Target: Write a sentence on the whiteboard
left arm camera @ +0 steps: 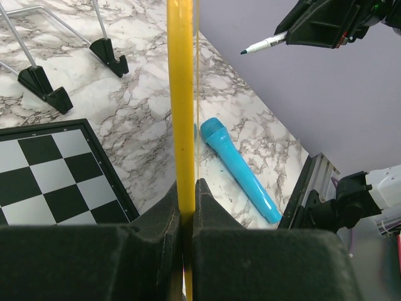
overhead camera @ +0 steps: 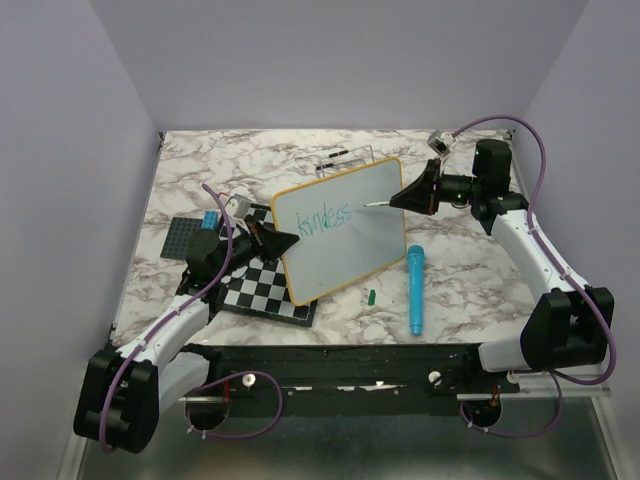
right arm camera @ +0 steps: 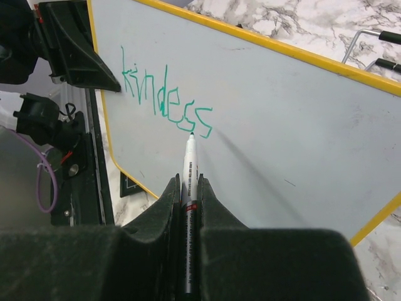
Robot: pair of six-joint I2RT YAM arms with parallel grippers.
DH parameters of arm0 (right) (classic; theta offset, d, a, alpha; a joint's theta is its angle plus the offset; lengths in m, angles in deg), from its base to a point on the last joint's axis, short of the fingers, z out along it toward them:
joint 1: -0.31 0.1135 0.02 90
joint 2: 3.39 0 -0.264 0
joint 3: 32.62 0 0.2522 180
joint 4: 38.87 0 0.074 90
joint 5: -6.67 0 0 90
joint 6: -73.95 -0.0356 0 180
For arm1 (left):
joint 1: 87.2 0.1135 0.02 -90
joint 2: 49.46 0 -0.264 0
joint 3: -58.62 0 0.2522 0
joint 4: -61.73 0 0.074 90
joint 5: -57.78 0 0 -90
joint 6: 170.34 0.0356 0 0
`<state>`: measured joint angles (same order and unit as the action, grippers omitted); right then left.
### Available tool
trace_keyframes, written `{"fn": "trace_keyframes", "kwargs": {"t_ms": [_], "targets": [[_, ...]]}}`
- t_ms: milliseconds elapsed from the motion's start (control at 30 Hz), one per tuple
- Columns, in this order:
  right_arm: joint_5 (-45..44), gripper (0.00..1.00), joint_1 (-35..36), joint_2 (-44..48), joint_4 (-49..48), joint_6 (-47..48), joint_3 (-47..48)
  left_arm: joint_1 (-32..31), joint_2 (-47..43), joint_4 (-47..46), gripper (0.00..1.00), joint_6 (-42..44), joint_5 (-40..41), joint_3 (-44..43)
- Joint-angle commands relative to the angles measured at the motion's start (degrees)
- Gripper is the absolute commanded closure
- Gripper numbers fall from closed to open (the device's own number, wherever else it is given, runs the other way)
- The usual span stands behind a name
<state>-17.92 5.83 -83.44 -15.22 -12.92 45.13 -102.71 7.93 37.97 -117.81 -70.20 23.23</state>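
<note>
The whiteboard [overhead camera: 345, 228] stands tilted up over the table, white with a yellow frame. My left gripper [overhead camera: 285, 240] is shut on its left edge; in the left wrist view the yellow frame [left arm camera: 182, 94] runs straight up from between the jaws of that gripper [left arm camera: 187, 188]. The sentence [overhead camera: 327, 219] reads "kindess" in green [right arm camera: 164, 100]. My right gripper [overhead camera: 405, 197] is shut on a white marker [overhead camera: 378, 204]. In the right wrist view the marker [right arm camera: 190, 169] sticks out of the gripper [right arm camera: 189, 182], its tip by the last "s". Seen from the left wrist, the marker [left arm camera: 266, 44] hangs a little off the board's face.
A blue microphone [overhead camera: 414, 288] [left arm camera: 238, 168] lies right of the board, with a small green cap [overhead camera: 370, 297] beside it. A checkered board [overhead camera: 255, 285] [left arm camera: 50, 175] lies under the whiteboard's left corner. A wire stand [overhead camera: 340, 160] sits behind, and a dark plate [overhead camera: 190, 235] at the left.
</note>
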Motion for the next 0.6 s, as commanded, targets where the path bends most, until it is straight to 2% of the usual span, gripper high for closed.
{"fn": "trace_keyframes", "kwargs": {"t_ms": [0, 267, 567], "targets": [[-0.01, 0.99, -0.33, -0.19, -1.10, 2.31, -0.62, -0.49, -1.49, -2.74, 1.00, 1.62, -1.57, -0.87], [-0.55, 0.99, -0.25, -1.25, 4.43, 8.99, 2.54, -0.58, -1.22, -2.30, 1.00, 1.44, -1.49, -1.22], [-2.21, 0.99, -0.25, -1.78, 1.89, 9.96, 2.29, -0.66, -1.05, -2.03, 1.00, 1.53, -1.57, -1.31]]}}
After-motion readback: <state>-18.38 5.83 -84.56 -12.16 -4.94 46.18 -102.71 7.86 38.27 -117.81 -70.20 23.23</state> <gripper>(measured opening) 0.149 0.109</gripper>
